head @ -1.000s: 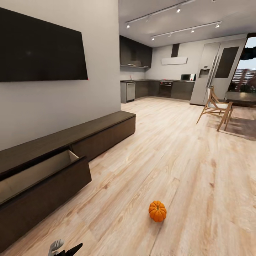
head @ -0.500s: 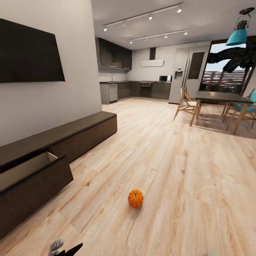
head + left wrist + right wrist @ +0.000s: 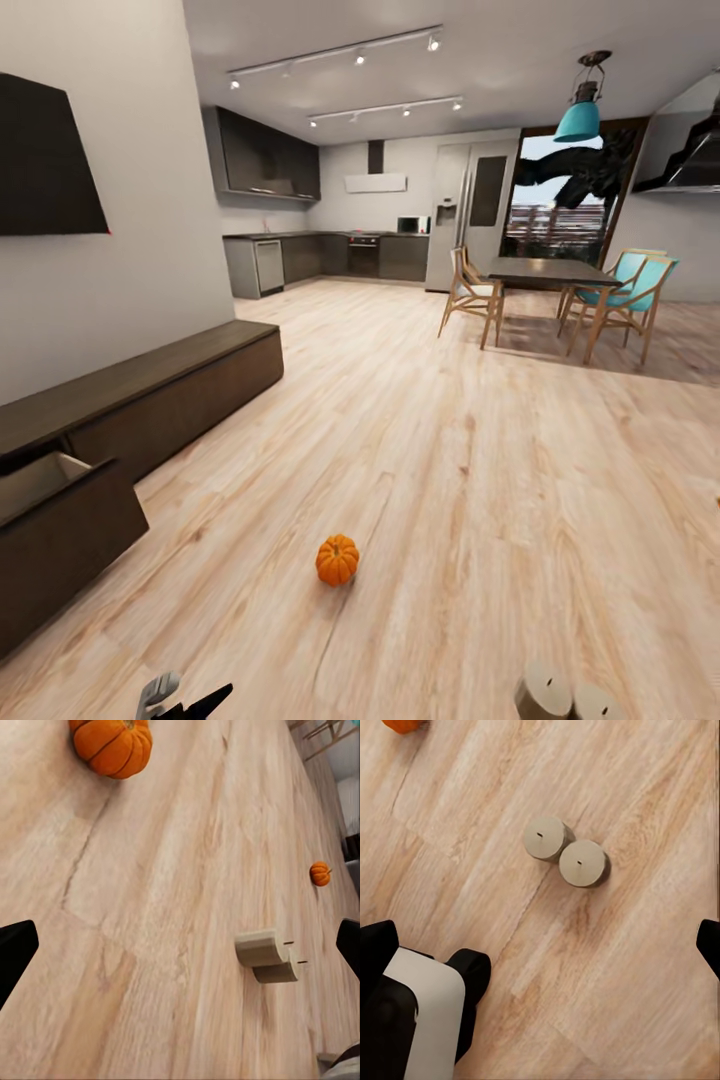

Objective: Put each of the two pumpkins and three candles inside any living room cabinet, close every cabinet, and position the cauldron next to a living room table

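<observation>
We are looking across the wooden floor point(image 3: 480, 480) with one pumpkin point(image 3: 337, 559) sitting on it, well out from the cabinet point(image 3: 150, 395) and on its room side. A second pumpkin point(image 3: 320, 874) is showing further off in the left wrist view, beyond two candles point(image 3: 266, 955) that are standing side by side, touching. The same candles are sitting near our base in the head view, further from the cabinet than the near pumpkin.

The left gripper point(image 3: 180, 945) is hanging over bare floor with its jaws wide apart and nothing between them. The right gripper point(image 3: 544, 945) is likewise spread open and empty above the candles.

The cabinet's nearest drawer point(image 3: 40, 480) is standing pulled out, its pale inside showing; from this angle we cannot tell whether anything is lying in it. The other fronts along the cabinet are looking shut.

We are judging the main risks to be these: the pumpkins are round and could roll if a finger is nudging them off-centre; the touching candles could topple or scatter if we are reaching for one alone; and the protruding drawer could catch our base while we are driving.
</observation>
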